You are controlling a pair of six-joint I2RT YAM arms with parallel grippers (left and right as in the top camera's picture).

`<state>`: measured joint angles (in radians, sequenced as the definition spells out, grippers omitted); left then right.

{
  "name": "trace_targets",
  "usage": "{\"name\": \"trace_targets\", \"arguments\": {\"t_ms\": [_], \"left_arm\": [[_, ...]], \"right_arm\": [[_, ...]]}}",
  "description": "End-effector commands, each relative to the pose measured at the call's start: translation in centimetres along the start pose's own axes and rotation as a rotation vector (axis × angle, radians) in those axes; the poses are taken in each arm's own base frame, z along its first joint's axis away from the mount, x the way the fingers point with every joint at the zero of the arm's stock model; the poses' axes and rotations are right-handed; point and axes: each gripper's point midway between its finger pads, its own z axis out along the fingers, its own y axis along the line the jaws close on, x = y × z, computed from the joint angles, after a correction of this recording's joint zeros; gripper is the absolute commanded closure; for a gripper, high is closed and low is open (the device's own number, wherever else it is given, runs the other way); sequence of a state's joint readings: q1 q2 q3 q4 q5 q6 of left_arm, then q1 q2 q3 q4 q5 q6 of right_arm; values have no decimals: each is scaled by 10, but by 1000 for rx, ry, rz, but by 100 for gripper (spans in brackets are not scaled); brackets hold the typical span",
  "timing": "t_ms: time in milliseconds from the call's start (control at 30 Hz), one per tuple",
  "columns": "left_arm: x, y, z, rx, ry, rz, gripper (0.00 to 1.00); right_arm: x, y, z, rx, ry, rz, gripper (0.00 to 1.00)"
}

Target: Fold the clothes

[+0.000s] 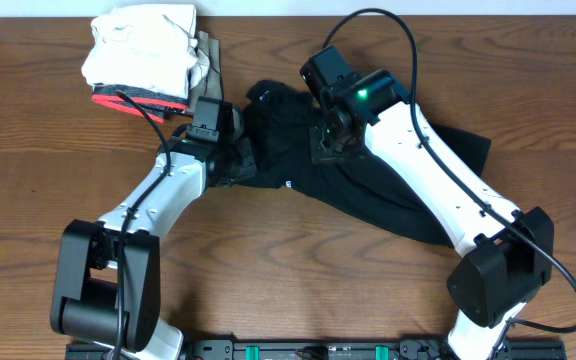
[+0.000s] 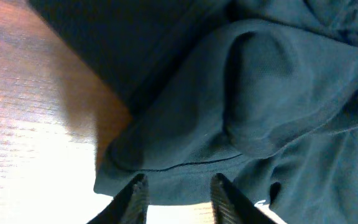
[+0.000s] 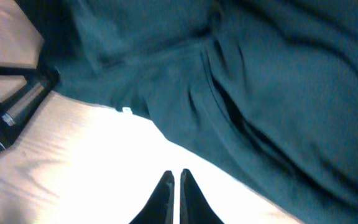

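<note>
Shirt: black shirt [image 1: 343, 195], crumpled and unfolded, at mid-table between the two arms.
Long axis: slants from the far left, close to the pile, to the near right, toward the right arm's base; bunched and narrow at the far-left end, broad and flatter at the near-right end.
Print: small white logo [image 1: 286, 184] on the shirt's near-left edge, facing up.
Pile: folded garments [image 1: 143, 50] at the far-left corner; white on top, olive showing at the right side, grey with red trim at the bottom; just beside the shirt's far-left end, contact not readable.
Left gripper [image 2: 178, 180]: fingers [image 2: 135, 196] stand apart, bright wood showing between them; shirt hem [image 2: 185, 165] crosses right at the tips; no pinch on it can be made out.
Right gripper [image 3: 174, 175]: fingers pressed together, nothing between them, over bare wood just short of the shirt's edge.
Right arm [image 1: 438, 180]: stretches over the shirt's broad end.
Left arm [image 1: 158, 200]: reaches in from the near left, wrist beside the pile.
Table [image 1: 28, 150]: wooden; far edge along the top of the overhead view, close behind pile and shirt.
Open room: bare wood to the left of the left arm, at the far right past the shirt, and in front between the two arm bases.
</note>
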<state>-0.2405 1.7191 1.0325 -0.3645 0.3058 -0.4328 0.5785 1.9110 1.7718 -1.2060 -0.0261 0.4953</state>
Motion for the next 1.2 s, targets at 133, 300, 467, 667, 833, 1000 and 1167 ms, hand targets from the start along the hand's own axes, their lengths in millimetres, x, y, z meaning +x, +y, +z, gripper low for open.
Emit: {"name": "trace_targets", "arguments": {"t_ms": [133,300,467,667,833,1000,1167], "left_arm": [[-1,-18,7,34,-24,107,71],[1,-14,19,26,-10,103,71],[9,-5,35,4,32,92,71],[18,5,53,-18,73,80,71],[17,9,54,-25,77,72,71],[17,24,51,-50,93,33,70],[17,48,44,-87,119,-35,70]], "right_arm": [[27,5,4,36,82,11,97],[47,1,23,69,137,31,94],[59,-8,47,78,170,92,96],[79,-7,69,36,230,103,92],[92,-23,84,68,266,122,92],[91,-47,99,92,254,172,90],[90,-69,111,95,250,228,89]]}}
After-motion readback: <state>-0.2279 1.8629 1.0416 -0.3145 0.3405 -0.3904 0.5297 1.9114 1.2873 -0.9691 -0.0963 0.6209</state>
